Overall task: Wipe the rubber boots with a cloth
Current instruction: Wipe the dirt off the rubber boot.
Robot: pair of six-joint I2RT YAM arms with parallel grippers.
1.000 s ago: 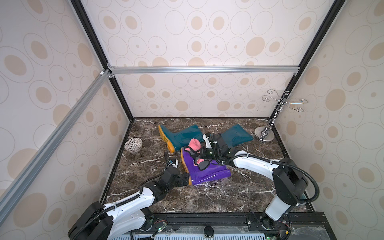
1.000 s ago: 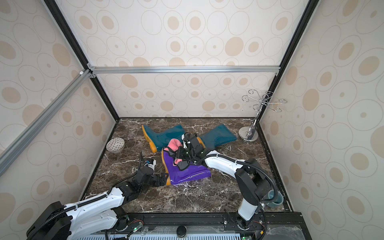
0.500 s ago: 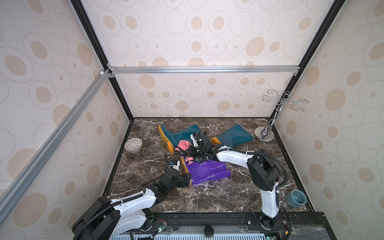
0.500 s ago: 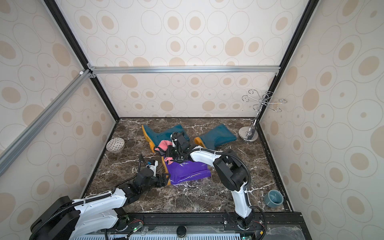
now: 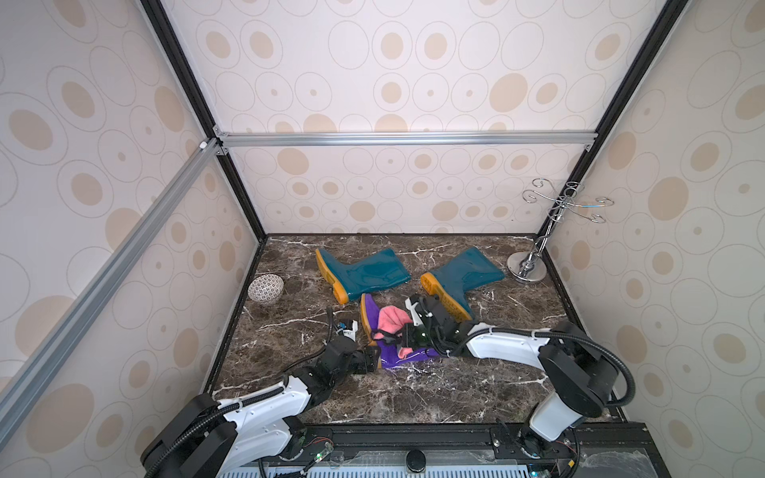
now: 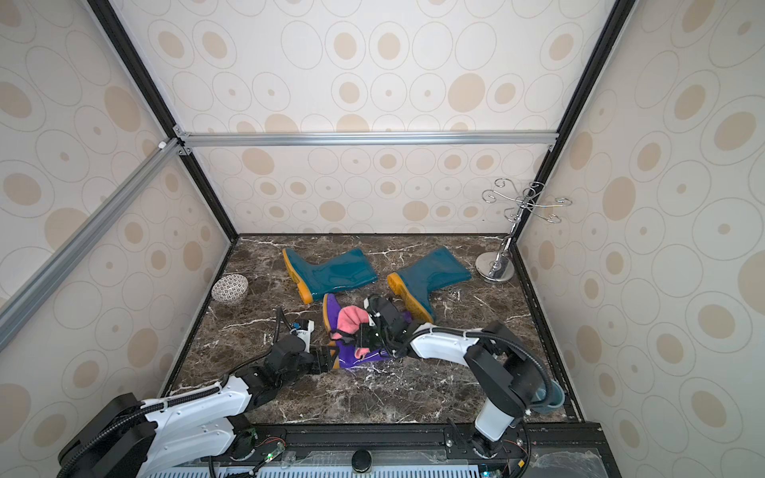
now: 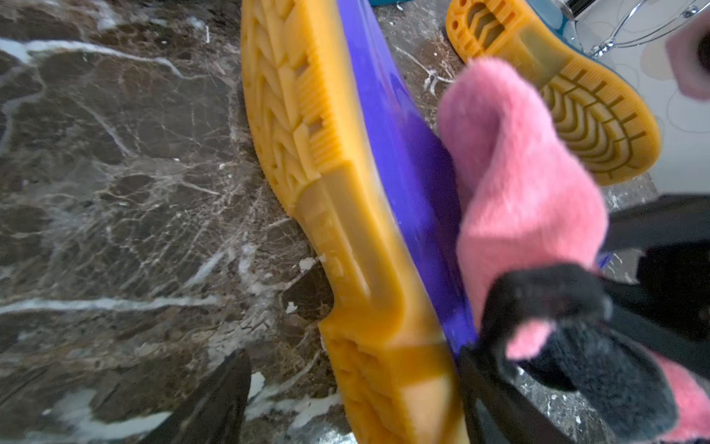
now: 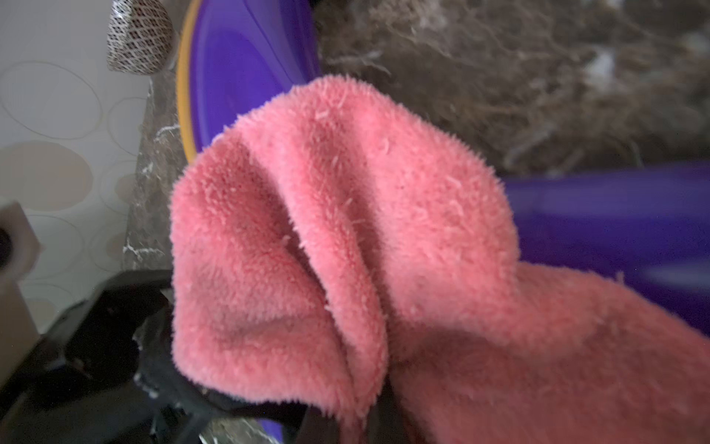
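The purple boot (image 5: 407, 356) lies on its side mid-table with its orange sole (image 7: 345, 215) turned left. Bunched on the boot's upper side is the pink cloth (image 5: 391, 318), and my right gripper (image 5: 399, 333) is shut on its dark-edged end (image 8: 345, 230). At the boot's heel end my left gripper (image 5: 372, 358) stands open. In the left wrist view one finger (image 7: 219, 396) sits apart from the tread, while the other (image 7: 495, 399) lies against the purple side. Behind, two teal boots (image 5: 364, 271) (image 5: 463, 273) lie on their sides.
A patterned bowl (image 5: 265, 289) sits by the left wall. A chrome hook stand (image 5: 525, 271) occupies the back right corner. A blue-grey cup (image 6: 552, 399) shows behind the right arm's base. The marble table (image 5: 414, 393) is walled on three sides.
My right gripper swept the cloth left and away along the purple boot, then back toward the front. The left gripper stayed at the heel end.
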